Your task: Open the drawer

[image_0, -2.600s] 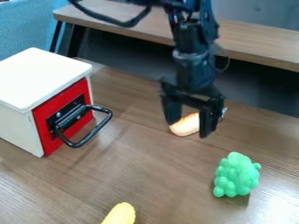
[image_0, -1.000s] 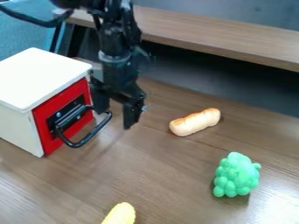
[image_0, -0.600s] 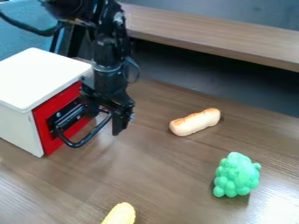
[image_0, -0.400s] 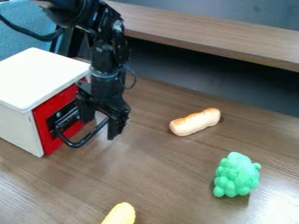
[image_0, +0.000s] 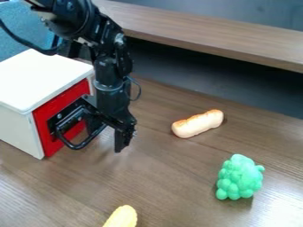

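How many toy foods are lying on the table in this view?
3: the bread roll right of the gripper, the green grapes at lower right, and a yellow piece cut off by the bottom edge.

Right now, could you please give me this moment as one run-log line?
drawer: closed | tool: open, at black handle | bread roll, green toy: on table

**Glossy black arm [image_0: 112,62] with a grey band**

The black claw [image_0: 107,135] has two blocky fingers [image_0: 122,139]. Above it, a dull grey band [image_0: 107,88] rings the arm, and a thin dark cable [image_0: 139,90] bows out alongside. Higher above the claw come rounded joints [image_0: 70,20], small pale screws and a thicker black cable [image_0: 25,42].
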`<act>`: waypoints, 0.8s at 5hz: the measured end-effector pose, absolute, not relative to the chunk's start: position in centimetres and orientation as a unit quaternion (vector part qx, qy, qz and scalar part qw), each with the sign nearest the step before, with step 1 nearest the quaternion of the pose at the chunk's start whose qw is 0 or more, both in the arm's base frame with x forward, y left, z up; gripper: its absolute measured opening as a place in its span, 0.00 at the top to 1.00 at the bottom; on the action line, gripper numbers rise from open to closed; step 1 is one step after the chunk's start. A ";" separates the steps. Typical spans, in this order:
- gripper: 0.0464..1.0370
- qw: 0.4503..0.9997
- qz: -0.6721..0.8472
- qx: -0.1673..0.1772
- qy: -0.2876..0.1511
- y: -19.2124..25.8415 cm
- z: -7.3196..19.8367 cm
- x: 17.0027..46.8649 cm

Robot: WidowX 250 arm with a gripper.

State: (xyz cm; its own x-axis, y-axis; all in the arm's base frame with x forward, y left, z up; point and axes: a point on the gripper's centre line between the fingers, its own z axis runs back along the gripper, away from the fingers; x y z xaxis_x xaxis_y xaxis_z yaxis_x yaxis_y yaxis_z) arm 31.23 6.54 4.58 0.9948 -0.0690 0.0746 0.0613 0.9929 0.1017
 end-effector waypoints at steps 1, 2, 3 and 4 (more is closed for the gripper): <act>0.04 0.997 -0.053 -0.003 -0.061 5.2 4.1 31.5; 0.04 0.993 -0.089 -0.035 -0.072 3.0 4.1 31.7; 0.04 0.988 -0.129 -0.041 -0.070 -0.1 4.0 31.9; 0.04 0.984 -0.155 -0.036 -0.075 -2.1 4.7 31.9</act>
